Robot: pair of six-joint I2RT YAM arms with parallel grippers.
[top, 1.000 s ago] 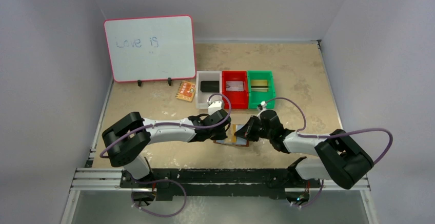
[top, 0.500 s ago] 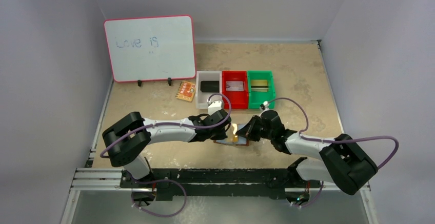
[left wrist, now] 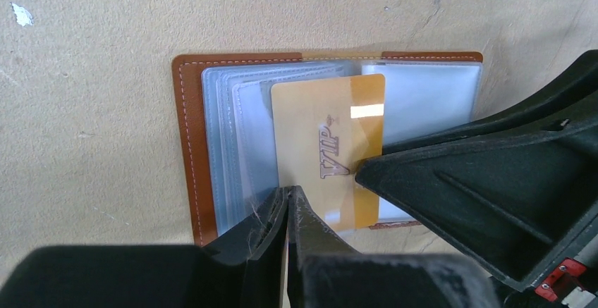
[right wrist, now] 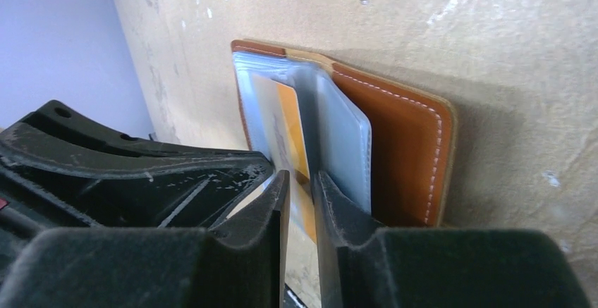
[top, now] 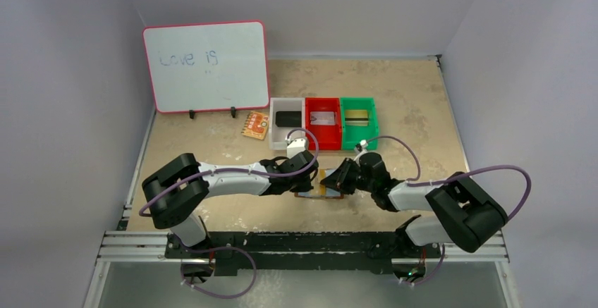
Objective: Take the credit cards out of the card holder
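The brown card holder (left wrist: 189, 146) lies open on the table, its clear pocket sleeves (left wrist: 233, 132) fanned out; it also shows in the top view (top: 310, 194) and the right wrist view (right wrist: 409, 153). A gold credit card (left wrist: 324, 146) marked VIP sticks halfway out of a sleeve. My left gripper (left wrist: 288, 196) is shut at the holder's near edge, pinching a sleeve beside the card's left edge. My right gripper (right wrist: 300, 185) has its jaws close on either side of the gold card (right wrist: 289, 121), a narrow gap showing. Both grippers meet over the holder in the top view.
White (top: 274, 114), red (top: 323, 103) and green (top: 357, 102) bins stand in a row behind the grippers, each with a card inside. An orange-yellow patterned notebook (top: 255, 124) lies left of the white bin. A whiteboard (top: 206, 65) stands at the back left.
The right arm's elbow has swung and the gold card flexed half a second ago; now it stands straighter between the grippers. The left arm has barely moved.
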